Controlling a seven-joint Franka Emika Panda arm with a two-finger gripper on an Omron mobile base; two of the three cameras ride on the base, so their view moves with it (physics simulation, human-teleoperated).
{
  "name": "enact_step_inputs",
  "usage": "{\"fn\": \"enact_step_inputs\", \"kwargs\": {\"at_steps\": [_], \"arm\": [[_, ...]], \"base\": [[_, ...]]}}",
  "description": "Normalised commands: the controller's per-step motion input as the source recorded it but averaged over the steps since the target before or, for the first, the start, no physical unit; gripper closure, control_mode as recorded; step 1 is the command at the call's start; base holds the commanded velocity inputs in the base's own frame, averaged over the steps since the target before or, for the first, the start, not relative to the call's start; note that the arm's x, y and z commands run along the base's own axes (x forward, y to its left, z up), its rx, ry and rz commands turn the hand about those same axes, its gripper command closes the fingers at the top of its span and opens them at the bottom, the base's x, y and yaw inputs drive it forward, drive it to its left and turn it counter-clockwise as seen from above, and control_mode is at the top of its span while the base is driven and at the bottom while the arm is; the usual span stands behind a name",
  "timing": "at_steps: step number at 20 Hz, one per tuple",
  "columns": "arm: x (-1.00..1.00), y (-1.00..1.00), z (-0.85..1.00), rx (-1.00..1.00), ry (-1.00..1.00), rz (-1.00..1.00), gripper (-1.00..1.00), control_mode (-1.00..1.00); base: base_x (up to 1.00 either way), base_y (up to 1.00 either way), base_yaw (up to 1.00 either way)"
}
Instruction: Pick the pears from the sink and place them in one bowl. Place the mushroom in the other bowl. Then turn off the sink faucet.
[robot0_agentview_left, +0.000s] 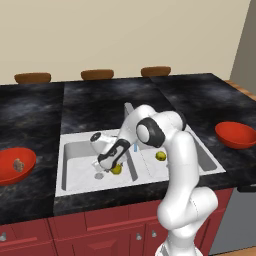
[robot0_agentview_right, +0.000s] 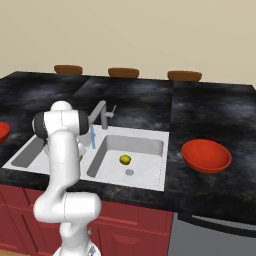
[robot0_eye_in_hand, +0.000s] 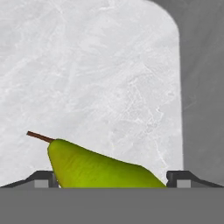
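Observation:
In the left basin of the white sink (robot0_agentview_left: 80, 165), my gripper (robot0_agentview_left: 110, 166) is down low and open, its jaws standing on either side of a yellow-green pear (robot0_agentview_left: 116, 169). The hand view shows that pear (robot0_eye_in_hand: 96, 168) lying on its side between my fingertips (robot0_eye_in_hand: 43, 177), stem pointing left. The other pear (robot0_agentview_left: 160, 156) (robot0_agentview_right: 125, 159) lies in the right basin. A small brown mushroom (robot0_agentview_left: 18, 164) sits in the red bowl (robot0_agentview_left: 29, 159) on the left counter. The second red bowl (robot0_agentview_left: 235, 135) (robot0_agentview_right: 206, 156) on the right holds nothing. A thin blue stream (robot0_agentview_right: 92, 136) runs from the grey sink faucet (robot0_agentview_right: 102, 115).
Black stone counter (robot0_agentview_left: 100, 102) surrounds the sink, with red cabinets (robot0_agentview_left: 110, 230) below. Three brown chair backs (robot0_agentview_left: 97, 74) rise behind the far edge. A round drain (robot0_agentview_left: 98, 175) sits just beside my gripper, and another drain (robot0_agentview_right: 129, 172) lies near the right-basin pear.

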Motion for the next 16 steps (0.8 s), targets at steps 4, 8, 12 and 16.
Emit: {"fn": "enact_step_inputs", "kwargs": {"at_steps": [4, 8, 12, 16], "arm": [[-0.45, 0.16, 0.47, 0.00, 0.00, -0.05, 1.00, -1.00], [-0.25, 0.10, 0.82, 0.00, -0.03, -0.06, 1.00, -1.00], [-0.12, 0.05, 0.86, 0.00, -0.03, -0.07, 1.00, -1.00], [-0.16, 0.00, 0.82, 0.00, 0.00, -0.07, 1.00, -1.00]], "base": [[0.00, 0.00, 0.00], [0.00, 0.00, 0.00], [0.00, 0.00, 0.00], [0.00, 0.00, 0.00]]}}
